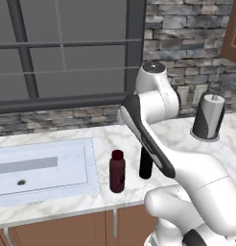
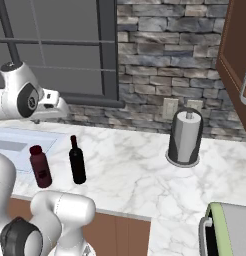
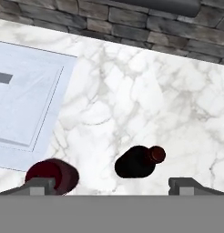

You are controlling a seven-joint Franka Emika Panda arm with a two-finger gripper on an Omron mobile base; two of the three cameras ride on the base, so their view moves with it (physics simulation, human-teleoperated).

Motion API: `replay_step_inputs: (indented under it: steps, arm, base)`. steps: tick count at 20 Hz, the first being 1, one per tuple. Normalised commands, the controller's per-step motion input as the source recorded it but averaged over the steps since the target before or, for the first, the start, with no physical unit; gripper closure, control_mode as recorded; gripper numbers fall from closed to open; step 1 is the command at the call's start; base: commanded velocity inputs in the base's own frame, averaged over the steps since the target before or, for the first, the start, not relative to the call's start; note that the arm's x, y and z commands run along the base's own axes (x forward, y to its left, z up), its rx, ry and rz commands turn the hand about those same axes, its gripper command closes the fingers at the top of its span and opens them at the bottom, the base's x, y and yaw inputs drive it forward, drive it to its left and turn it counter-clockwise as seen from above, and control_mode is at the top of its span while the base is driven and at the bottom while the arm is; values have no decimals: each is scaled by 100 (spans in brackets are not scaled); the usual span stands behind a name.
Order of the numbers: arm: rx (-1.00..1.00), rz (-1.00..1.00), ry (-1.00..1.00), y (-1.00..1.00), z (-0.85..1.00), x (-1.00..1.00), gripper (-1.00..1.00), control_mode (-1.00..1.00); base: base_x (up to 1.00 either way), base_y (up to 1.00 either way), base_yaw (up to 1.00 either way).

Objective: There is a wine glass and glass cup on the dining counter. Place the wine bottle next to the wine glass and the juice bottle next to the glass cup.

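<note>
While the white arm bends high over the white marble sink counter in the left base view, the stout maroon juice bottle with its wide cap stands upright near the counter's front edge, just right of the pale sink basin. The tall slim black wine bottle stands just to the right of the juice bottle and a little farther back, its upper part hidden behind the arm's dark-trimmed link. Far right on the counter, near the stone wall, stands a grey paper-towel roll on a round holder. In the right base view, the juice bottle and the wine bottle stand side by side, apart from each other, the black one showing its long neck and dark red top; the paper-towel roll sits well to their right, and a green-edged toaster-like appliance shows at the near right corner. In the hand view, looking down on the marble, the gripper hangs above both bottles with its jaws spread wide and nothing between them; the wine bottle lies in the gap between the fingertips, while the juice bottle sits at the left fingertip, partly behind it. The sink basin lies to the left.
</note>
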Motion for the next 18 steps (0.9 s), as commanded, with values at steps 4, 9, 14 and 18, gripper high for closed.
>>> replay_step_inputs:
  steps: [4,9,14,18]
  arm:
    - [0,0,2,26,3,-23,-100,-100]
    - [0,0,0,34,0,-23,-100,-100]
    - [0,0,0,24,-6,-16,-100,-100]
    - [6,0,0,3,-14,-8,-100,-100]
  base:
    - [0,0,0]
    - [0,0,0]
    - [0,0,0]
    - [0,0,0]
